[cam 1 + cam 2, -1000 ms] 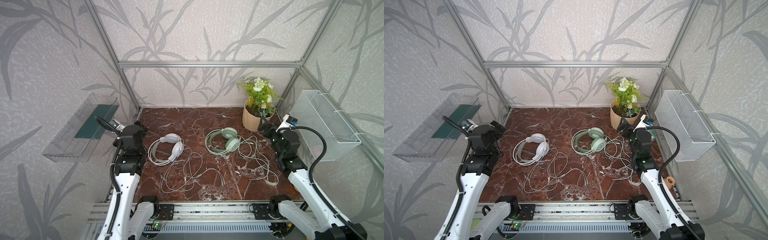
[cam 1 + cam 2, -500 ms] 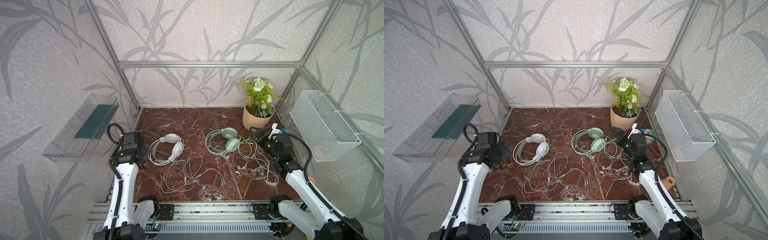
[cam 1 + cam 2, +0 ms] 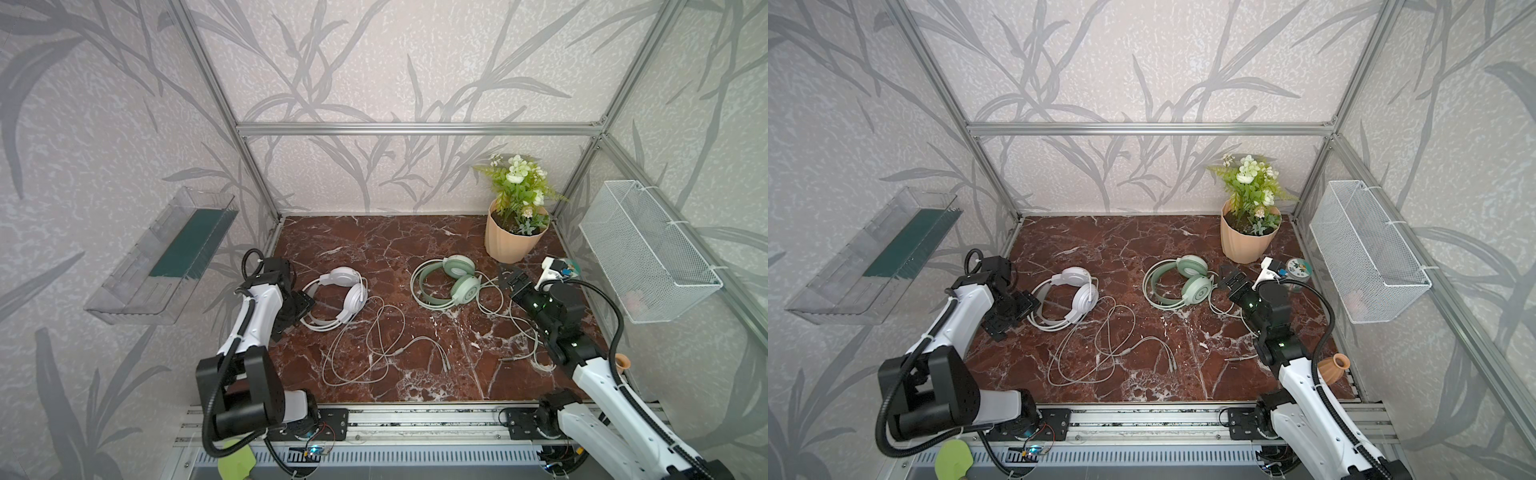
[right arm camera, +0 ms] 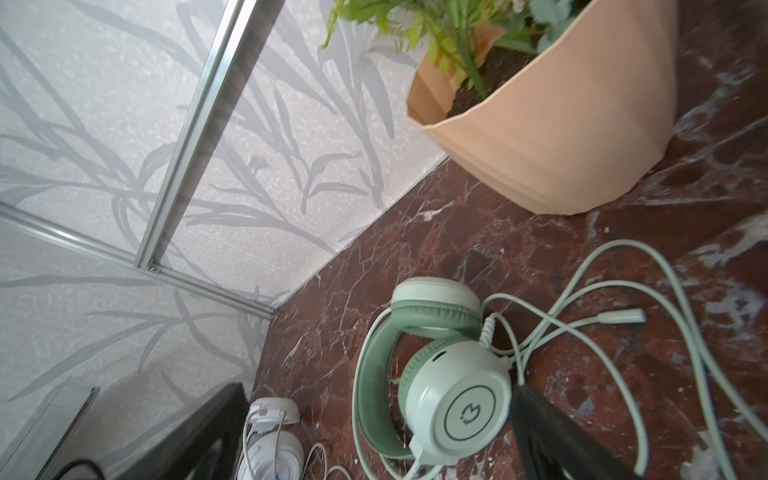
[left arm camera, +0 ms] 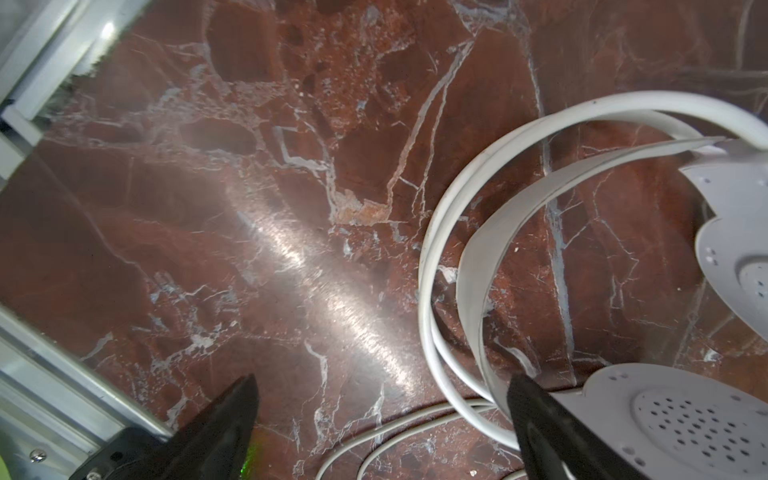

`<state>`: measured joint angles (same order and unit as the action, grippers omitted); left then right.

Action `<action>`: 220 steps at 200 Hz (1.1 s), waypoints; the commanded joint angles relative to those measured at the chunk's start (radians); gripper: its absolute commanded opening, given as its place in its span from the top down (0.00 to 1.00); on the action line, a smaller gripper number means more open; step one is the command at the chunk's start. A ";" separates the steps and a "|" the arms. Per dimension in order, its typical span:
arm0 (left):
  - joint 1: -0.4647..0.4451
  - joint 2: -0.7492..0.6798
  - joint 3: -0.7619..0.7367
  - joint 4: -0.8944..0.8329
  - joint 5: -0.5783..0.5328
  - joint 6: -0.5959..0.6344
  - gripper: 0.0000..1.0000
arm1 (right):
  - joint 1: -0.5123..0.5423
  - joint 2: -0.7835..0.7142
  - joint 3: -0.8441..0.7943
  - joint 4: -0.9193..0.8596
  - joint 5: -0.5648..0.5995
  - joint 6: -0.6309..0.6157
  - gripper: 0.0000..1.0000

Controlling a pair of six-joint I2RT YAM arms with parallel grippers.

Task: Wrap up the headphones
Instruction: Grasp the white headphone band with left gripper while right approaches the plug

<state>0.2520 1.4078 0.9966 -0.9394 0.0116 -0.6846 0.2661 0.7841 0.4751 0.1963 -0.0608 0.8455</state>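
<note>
Both top views: white headphones (image 3: 355,297) and mint headphones (image 3: 467,291) lie on the table (image 3: 374,241), cables (image 3: 374,332) loose.

Left wrist view: left claw (image 5: 382,415) spread wide beside the white headband (image 5: 473,270).

Right wrist view: right claw (image 4: 374,436) spread wide before the mint earcup (image 4: 461,407).

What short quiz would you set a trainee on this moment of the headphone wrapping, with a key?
1. True or false: the left gripper is shut on the white headset.
2. The mint headset lies nearest to: A the flowerpot; B the clear wall shelf; C the wire basket.
3. How many headsets have their cables wound up?
Key: 1 false, its jaws stand open and hold nothing; 2 A; 3 none, both lie loose on the marble table.
</note>
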 commanded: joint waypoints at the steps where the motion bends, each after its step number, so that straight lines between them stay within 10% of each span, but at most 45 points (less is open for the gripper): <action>1: 0.005 0.076 0.062 0.018 0.036 0.000 0.07 | 0.089 -0.016 0.011 0.050 0.088 -0.117 0.01; 220: -0.049 0.452 0.185 0.125 -0.007 -0.010 0.56 | 0.328 0.179 0.016 0.191 0.122 -0.332 0.01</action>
<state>0.2054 1.8385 1.1744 -0.8276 0.0261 -0.6842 0.5854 0.9554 0.4759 0.3431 0.0463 0.5323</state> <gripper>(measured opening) 0.468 0.990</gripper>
